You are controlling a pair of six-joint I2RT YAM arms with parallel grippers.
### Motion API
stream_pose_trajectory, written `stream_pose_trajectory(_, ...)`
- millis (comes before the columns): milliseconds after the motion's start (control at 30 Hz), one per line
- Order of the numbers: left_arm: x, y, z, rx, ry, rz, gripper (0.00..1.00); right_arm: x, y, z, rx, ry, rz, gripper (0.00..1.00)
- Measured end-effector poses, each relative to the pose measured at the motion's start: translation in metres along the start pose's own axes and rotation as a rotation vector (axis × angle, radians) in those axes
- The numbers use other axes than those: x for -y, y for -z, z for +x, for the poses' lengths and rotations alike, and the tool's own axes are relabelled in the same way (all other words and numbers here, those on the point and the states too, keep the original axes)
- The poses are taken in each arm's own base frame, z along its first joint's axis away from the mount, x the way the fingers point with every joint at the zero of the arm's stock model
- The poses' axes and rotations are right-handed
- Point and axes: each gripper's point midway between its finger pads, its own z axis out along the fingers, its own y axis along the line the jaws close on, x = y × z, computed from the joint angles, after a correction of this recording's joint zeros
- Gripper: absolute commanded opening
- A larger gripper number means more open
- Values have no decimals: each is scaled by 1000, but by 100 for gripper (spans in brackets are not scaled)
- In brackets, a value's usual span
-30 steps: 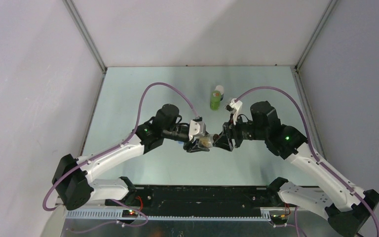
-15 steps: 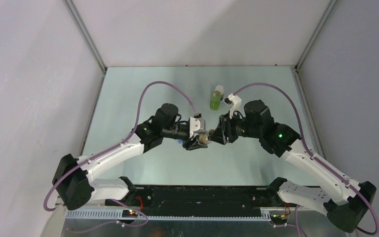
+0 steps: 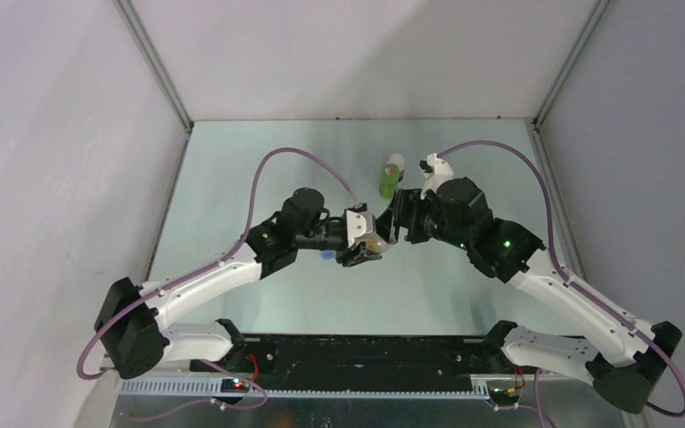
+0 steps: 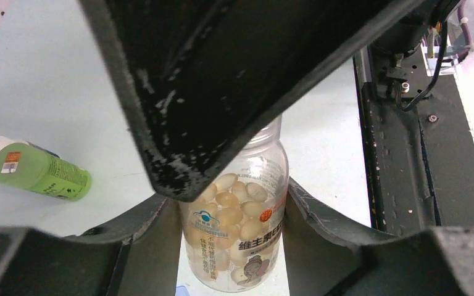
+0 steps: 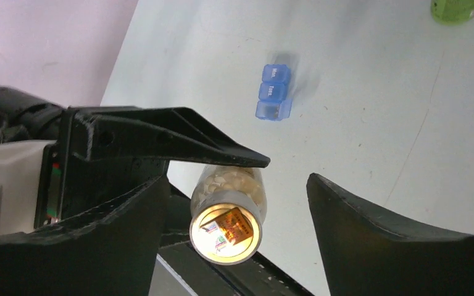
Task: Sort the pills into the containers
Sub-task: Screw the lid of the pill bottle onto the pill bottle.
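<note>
A clear bottle [image 4: 237, 228] full of pale yellow pills sits between the pads of my left gripper [image 4: 231, 209], which is shut on its body. It shows in the top view at mid-table, bottle [image 3: 373, 244] in left gripper [image 3: 363, 251]. My right gripper [image 5: 237, 185] is open, one jaw on each side of the bottle's round grey-rimmed end [image 5: 227, 227] with gaps on both sides. One right finger [image 4: 222, 80] hangs over the bottle's top. A blue pill organiser [image 5: 273, 92] lies on the table beyond.
A green bottle with a green cap [image 3: 392, 177] lies on the table behind the right gripper [image 3: 393, 223]; it also appears as the green bottle [image 4: 37, 172]. The black base rail [image 4: 407, 160] runs along the near edge. Grey walls enclose the pale green table [image 3: 259, 160].
My right gripper has opened wide and shifted away from the near edge. The left gripper keeps the bottle in about the same place.
</note>
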Motion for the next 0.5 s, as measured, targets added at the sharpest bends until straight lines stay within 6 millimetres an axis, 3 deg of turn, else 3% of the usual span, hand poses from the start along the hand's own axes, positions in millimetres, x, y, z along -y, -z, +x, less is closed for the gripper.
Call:
stream_pose_trajectory(133, 1, -1, -1, 5, -3, 2, 0, -3, 10, -3, 10, 94, -39, 88)
stream_pose_trajectory(500, 2, 0, -5, 16, -10, 6, 0, -7, 24, 10, -64, 289, -144, 66)
